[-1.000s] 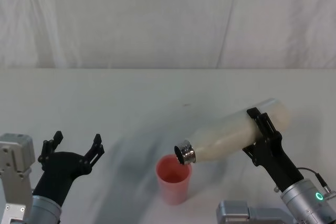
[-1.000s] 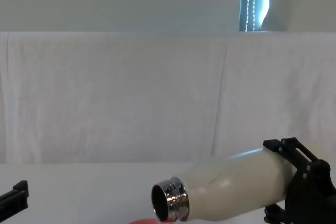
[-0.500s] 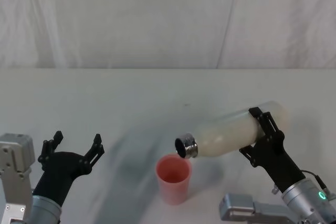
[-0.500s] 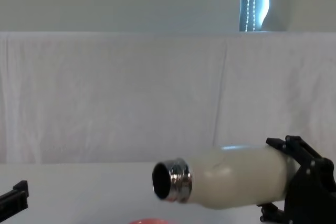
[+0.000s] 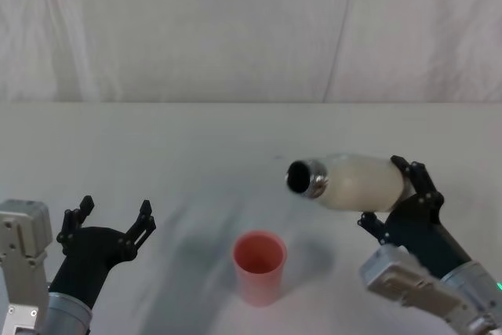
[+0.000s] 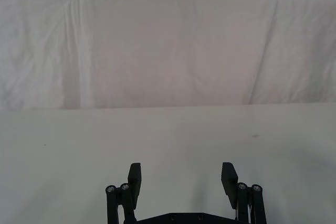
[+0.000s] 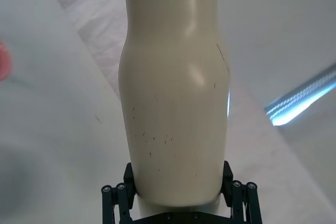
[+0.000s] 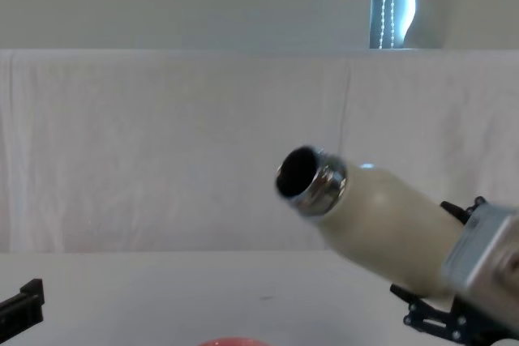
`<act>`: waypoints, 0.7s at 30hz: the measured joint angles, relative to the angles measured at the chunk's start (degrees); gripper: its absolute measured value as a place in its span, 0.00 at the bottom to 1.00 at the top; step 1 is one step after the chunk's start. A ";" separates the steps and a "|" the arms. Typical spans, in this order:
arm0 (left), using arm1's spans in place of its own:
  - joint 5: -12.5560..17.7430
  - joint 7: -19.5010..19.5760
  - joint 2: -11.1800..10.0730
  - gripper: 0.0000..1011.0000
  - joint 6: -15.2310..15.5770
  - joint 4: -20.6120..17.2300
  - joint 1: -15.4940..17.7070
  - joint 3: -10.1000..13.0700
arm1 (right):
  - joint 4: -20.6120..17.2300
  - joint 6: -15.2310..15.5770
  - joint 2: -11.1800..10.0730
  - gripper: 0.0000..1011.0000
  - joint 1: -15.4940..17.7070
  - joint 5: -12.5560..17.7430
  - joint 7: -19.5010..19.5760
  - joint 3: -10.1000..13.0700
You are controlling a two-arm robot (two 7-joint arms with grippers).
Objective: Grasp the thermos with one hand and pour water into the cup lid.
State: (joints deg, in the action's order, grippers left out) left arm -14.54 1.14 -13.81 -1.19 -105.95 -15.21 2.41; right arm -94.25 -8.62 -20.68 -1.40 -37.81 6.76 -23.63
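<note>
Where the head view looks down on the white bench [image 5: 157, 139], the thermos [image 5: 357, 183] lies nearly level in the air at right of centre, its steel neck and dark mouth pointing toward the frame's left. The right claw [image 5: 400, 194] pinches its base end from the lower right, black fingers on either side of the cream body. Below and left of the mouth, apart from it, the pink cup lid [image 5: 260, 266] stands upright on the bench at lower centre. At lower left the left claw [image 5: 110, 217] hangs spread wide, holding nothing.

From the left wrist view, the left claw [image 6: 182, 178] shows at the bottom edge with its two fingers parted over bare bench [image 6: 168, 135].

From the right wrist view, the thermos [image 7: 176, 90] runs up the middle of the frame, and the right claw [image 7: 178, 187] is clamped on its sides at the bottom. A sliver of the cup lid [image 7: 3, 61] sits at the left edge.

Across the chest view, the thermos [image 8: 377, 220] slants up from lower right, mouth raised toward centre. The cup lid [image 8: 231, 341] rim peeks at the bottom edge.
</note>
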 joint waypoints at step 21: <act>0.00 0.00 0.00 0.99 0.00 0.00 0.00 0.00 | -4.68 2.05 4.43 0.95 5.44 24.23 -13.91 12.06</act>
State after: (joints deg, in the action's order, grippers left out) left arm -14.54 1.14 -13.81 -1.19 -105.95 -15.21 2.41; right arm -98.94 -6.57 -16.25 4.03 -13.58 -7.15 -11.57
